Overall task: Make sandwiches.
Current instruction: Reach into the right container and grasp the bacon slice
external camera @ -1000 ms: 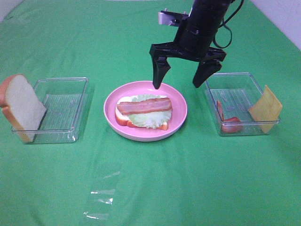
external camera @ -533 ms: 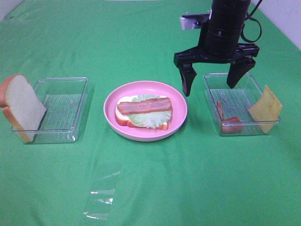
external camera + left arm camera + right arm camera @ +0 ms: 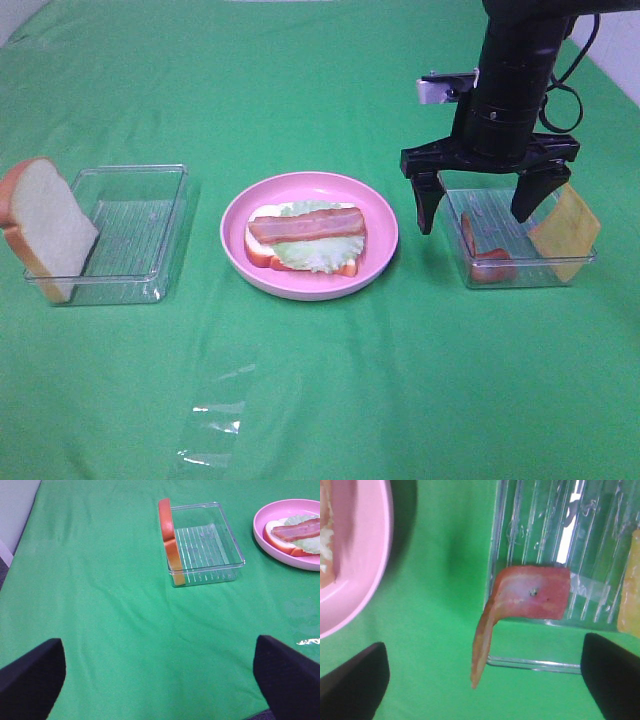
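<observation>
Light fell bright and even on the green surface (image 3: 300, 80), leaving only soft, faint shadows. Below the right hand (image 3: 475, 212), white glare streaked the clear tray (image 3: 565, 535), and that close view was soft, the hand's dark fingers (image 3: 355, 680) blurred. Well away from it, plastic film (image 3: 215, 425) glinted.

A central plate (image 3: 382, 238) bears the sandwich (image 3: 305, 238). A bread slice (image 3: 40, 225) leans at the outer end of the left tray (image 3: 140, 232); the right tray (image 3: 497, 222) holds bacon (image 3: 486, 263) and, seemingly, cheese (image 3: 565, 232).
</observation>
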`<state>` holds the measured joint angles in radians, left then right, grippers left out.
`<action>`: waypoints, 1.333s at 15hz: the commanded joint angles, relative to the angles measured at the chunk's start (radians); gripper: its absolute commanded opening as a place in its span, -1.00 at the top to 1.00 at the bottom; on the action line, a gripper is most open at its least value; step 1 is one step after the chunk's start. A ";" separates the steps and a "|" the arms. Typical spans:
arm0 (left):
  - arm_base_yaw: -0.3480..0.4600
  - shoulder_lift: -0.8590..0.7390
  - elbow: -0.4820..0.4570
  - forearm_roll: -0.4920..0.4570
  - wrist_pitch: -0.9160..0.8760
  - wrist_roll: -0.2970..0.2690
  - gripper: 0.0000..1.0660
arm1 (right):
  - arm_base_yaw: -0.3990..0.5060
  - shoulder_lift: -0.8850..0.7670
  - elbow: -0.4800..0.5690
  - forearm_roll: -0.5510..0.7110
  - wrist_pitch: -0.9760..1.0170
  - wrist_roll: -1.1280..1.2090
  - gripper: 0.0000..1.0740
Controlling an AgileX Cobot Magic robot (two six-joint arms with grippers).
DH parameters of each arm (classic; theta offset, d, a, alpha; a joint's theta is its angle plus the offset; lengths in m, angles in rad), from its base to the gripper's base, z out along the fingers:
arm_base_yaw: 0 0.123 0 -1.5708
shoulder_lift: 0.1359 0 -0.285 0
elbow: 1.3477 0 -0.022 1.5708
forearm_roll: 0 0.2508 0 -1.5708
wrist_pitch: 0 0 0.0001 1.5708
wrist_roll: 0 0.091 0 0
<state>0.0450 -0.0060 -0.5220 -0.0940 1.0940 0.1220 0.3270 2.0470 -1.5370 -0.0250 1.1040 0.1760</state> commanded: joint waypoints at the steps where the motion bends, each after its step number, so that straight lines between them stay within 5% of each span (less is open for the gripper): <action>1: -0.009 -0.018 0.003 -0.009 -0.015 -0.005 -0.77 | -0.002 0.012 0.009 -0.008 -0.018 0.008 -0.84; 6: -0.009 -0.018 0.003 -0.009 -0.015 -0.005 -0.77 | -0.002 0.053 0.009 -0.009 -0.016 0.008 -0.80; 8: -0.009 -0.018 0.003 -0.009 -0.015 -0.005 -0.77 | -0.002 0.058 0.009 -0.010 -0.014 0.005 -0.59; 12: -0.009 -0.018 0.003 -0.009 -0.015 -0.005 -0.77 | -0.002 0.057 0.009 -0.013 -0.011 0.012 0.19; 17: -0.009 -0.018 0.003 -0.009 -0.015 -0.005 -0.77 | -0.002 0.057 0.009 -0.022 -0.010 0.012 0.26; 20: -0.009 -0.018 0.003 -0.009 -0.015 -0.005 -0.77 | -0.002 0.057 0.009 -0.041 -0.005 0.012 0.65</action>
<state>0.0450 -0.0060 -0.5220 -0.0940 1.0940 0.1220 0.3270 2.0980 -1.5330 -0.0570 1.0940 0.1760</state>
